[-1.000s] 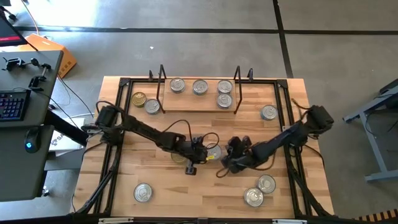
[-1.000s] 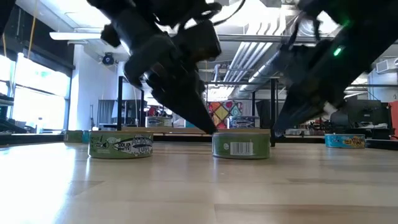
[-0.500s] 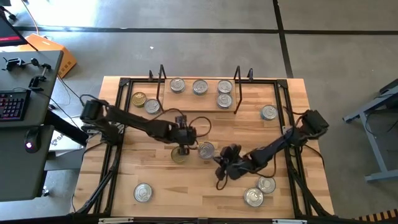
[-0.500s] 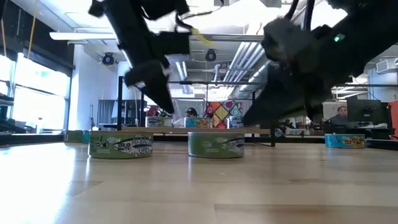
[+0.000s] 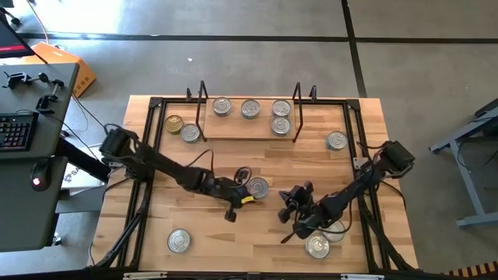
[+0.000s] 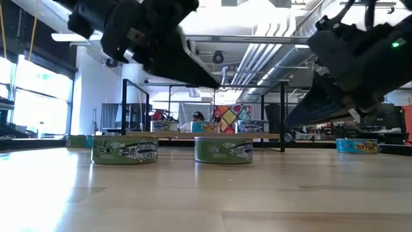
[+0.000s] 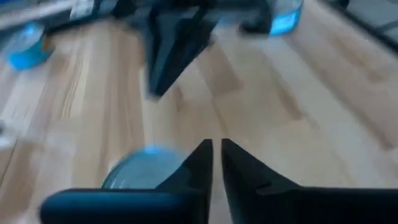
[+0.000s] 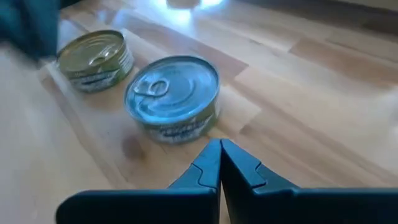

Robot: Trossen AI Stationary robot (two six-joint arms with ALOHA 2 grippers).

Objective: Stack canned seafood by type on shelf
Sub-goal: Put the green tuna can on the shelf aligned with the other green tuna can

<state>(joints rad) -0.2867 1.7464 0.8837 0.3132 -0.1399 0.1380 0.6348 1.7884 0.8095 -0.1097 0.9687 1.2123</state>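
A silver-lidded tin stands on the tabletop; it also shows in the right wrist view and the low view. Beside it is a gold-lidded tin, mostly hidden under my left arm in the high view. My left gripper hovers shut just left of the silver tin, raised above it. My right gripper is shut, off to the tin's right, and lifted too. The shelf at the far side carries several silver tins.
Loose tins stand around: a gold one and a silver one left of the shelf, one right of it, one near-left, and two near-right by my right arm. Black frame rails run along the table's edges.
Both grippers were at the silver tin a second ago. The tin slid a little toward the table's left and then stayed put. My right gripper drew back toward the near-right and rose. My left gripper swung toward the far edge, then came back near the tin, raised.
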